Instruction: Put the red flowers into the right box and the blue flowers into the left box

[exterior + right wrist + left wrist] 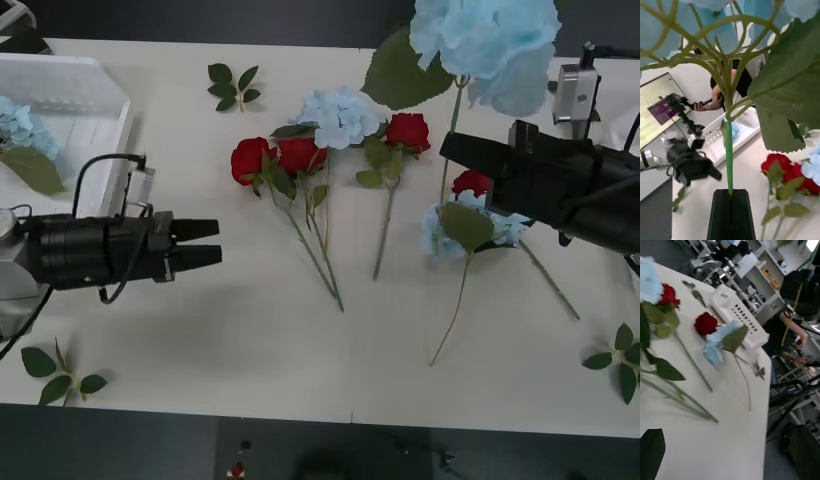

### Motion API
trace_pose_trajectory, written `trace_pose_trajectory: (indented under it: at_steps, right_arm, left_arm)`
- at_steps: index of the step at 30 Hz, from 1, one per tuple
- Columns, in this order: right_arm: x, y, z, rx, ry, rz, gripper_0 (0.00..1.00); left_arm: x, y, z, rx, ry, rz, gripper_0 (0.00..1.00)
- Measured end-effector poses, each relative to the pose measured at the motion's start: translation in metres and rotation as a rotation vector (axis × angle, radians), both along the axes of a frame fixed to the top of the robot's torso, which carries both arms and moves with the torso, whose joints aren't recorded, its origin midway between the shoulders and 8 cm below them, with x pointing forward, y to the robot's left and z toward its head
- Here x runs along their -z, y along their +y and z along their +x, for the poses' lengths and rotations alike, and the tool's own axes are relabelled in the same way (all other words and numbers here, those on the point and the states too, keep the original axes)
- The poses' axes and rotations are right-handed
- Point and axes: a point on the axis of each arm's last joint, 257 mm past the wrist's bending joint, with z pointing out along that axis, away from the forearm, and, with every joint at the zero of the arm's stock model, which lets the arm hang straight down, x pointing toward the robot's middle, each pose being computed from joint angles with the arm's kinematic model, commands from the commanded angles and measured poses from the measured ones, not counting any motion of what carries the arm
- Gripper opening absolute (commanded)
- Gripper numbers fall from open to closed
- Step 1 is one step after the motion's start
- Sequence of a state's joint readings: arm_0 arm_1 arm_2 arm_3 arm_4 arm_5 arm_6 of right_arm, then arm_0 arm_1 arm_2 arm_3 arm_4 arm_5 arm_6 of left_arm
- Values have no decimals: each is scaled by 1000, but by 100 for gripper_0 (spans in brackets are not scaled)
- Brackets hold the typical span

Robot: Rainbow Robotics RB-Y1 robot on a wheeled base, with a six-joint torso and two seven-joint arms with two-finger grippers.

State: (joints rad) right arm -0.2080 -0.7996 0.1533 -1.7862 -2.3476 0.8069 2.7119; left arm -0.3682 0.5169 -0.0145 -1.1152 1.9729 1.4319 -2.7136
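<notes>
My right gripper (452, 150) is shut on the green stem of a blue flower (490, 40) and holds it upright above the table's right side; its black fingers (731, 213) are pressed together around that stem. Two more blue flowers (340, 115) (500, 228) lie on the table among several red flowers (300, 155) (408, 130) (472, 182). The left box (75, 90) at the back left holds one blue flower (15, 125). At the table's right end stands the right box (737, 311), white with slots in its wall. My left gripper (205, 244) hovers open at the left, pointing at the roses.
Loose green leaf sprigs lie at the back centre (233, 85), the front left (60, 372) and the front right (620, 360). The long stems (320, 260) of the roses reach toward the table's front. Bare tabletop lies in front of them.
</notes>
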Motion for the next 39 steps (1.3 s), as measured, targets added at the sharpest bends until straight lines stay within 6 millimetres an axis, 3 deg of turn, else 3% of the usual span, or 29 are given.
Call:
trace_pose_trajectory:
  at_steps: [5, 9, 13, 21, 31, 34, 39]
  right_arm:
    - [0, 33, -11, -75, 3, 10, 0]
    - [1, 61, -16, -119, 7, 13, 0]
    - [-1, 80, -14, -129, 10, 21, 0]
    - [0, 103, -8, -117, 20, 23, 0]
    - [-6, 112, -8, -116, 23, 58, 0]
    - [-6, 112, -8, -116, 23, 58, 0]
    - [-6, 112, -8, -116, 23, 58, 0]
  left_arm:
    - [-1, -53, -30, 111, 70, -111, 98]
    - [-8, -93, -40, 144, 90, -180, 98]
    - [-18, -119, -44, 157, 88, -221, 98]
    - [-37, -141, -51, 182, 60, -267, 97]
    - [-59, -154, -49, 175, 11, -295, 96]
    - [-71, -161, -46, 155, 11, -328, 86]
    - [-71, -180, -54, 165, 19, -324, 38]
